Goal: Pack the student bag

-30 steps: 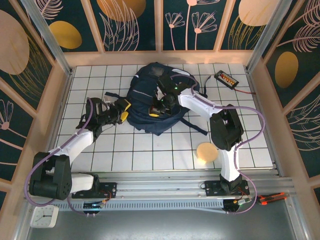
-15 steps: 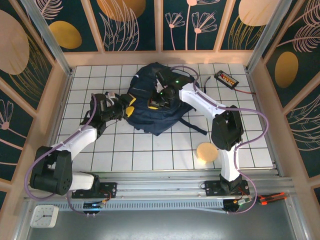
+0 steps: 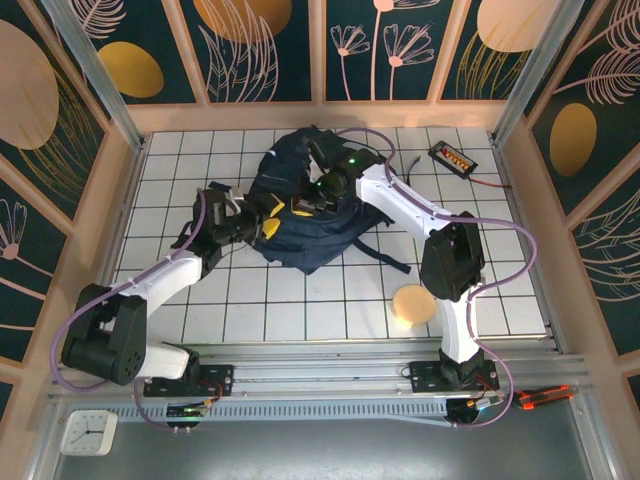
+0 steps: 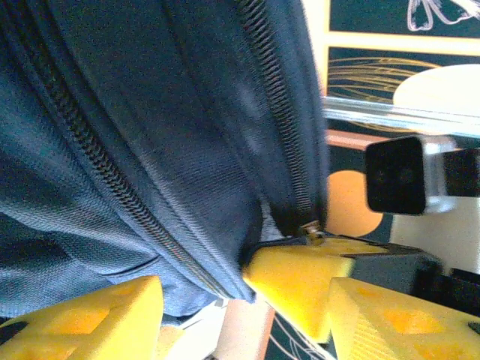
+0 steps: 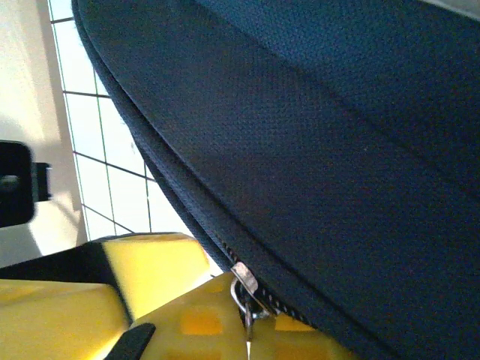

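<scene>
The student bag [image 3: 312,243], a big dark navy backpack, lies at the back middle of the white tiled table, its left part lifted. My right gripper [image 3: 306,204] reaches over it; in the right wrist view its yellow fingers [image 5: 225,315] are shut on the metal zipper pull [image 5: 244,279] at the bag's seam [image 5: 300,150]. My left gripper [image 3: 267,223] is at the bag's left edge. In the left wrist view it [image 4: 244,294] stands open, with the bag's zipped edge [image 4: 187,225] and the right gripper's yellow tip hanging between its fingers [image 4: 90,319].
A round tan disc [image 3: 411,304] lies near the right arm's base. A black device with orange buttons [image 3: 452,157] and its cable sit at the back right. The bag's black straps [image 3: 386,256] trail to the right. Wooden walls close in the table.
My left gripper has moved right and up against the bag's edge, close to the right gripper. The right gripper has pulled the bag's fabric up and back.
</scene>
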